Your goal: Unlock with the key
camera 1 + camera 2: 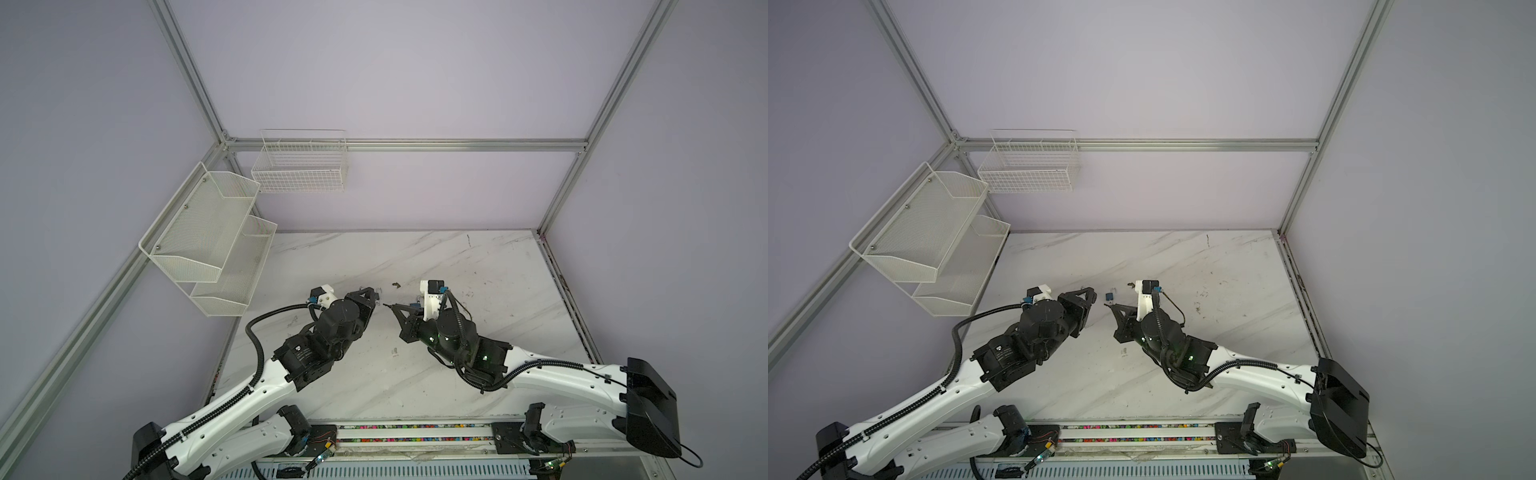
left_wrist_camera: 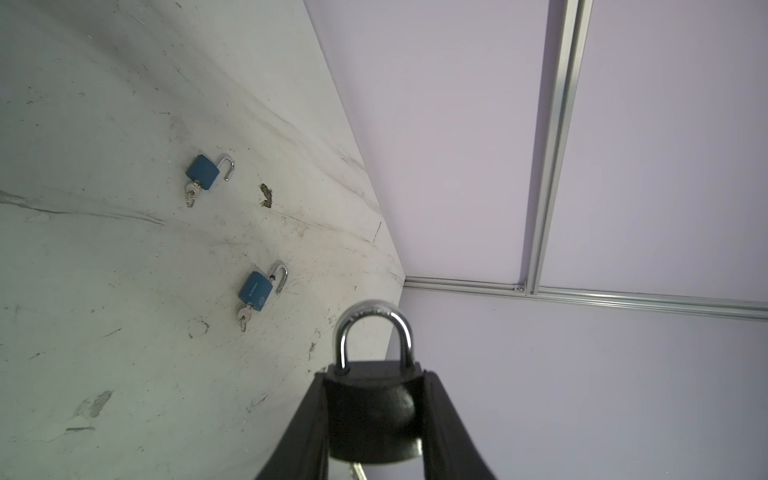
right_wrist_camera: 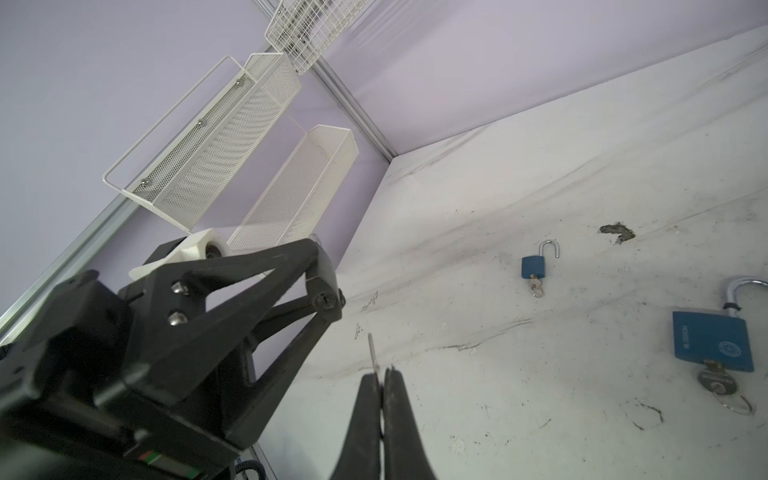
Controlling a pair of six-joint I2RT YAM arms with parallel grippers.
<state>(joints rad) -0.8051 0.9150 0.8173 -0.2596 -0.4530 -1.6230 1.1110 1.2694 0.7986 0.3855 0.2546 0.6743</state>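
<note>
My left gripper (image 2: pixel 374 376) is shut on a black padlock (image 2: pixel 370 411), squeezing its body from both sides. Its silver shackle (image 2: pixel 374 328) sticks out past the fingertips and is closed. My right gripper (image 3: pixel 383 374) is shut on a small silver key (image 3: pixel 372 353), whose blade pokes out beyond the fingertips toward the left gripper (image 3: pixel 266 286). In both top views the two grippers face each other at mid-table, the left gripper (image 1: pixel 371 296) a short gap from the right gripper (image 1: pixel 390 306). The padlock's keyhole side shows in the right wrist view.
Two blue padlocks lie on the marble table (image 1: pixel 478 270) with open shackles and keys in them: a far blue padlock (image 2: pixel 202 172) (image 3: pixel 533 267) and a near blue padlock (image 2: pixel 257 291) (image 3: pixel 711 347). A white mesh shelf (image 1: pixel 208 237) and a wire basket (image 1: pixel 300 166) hang on the left walls.
</note>
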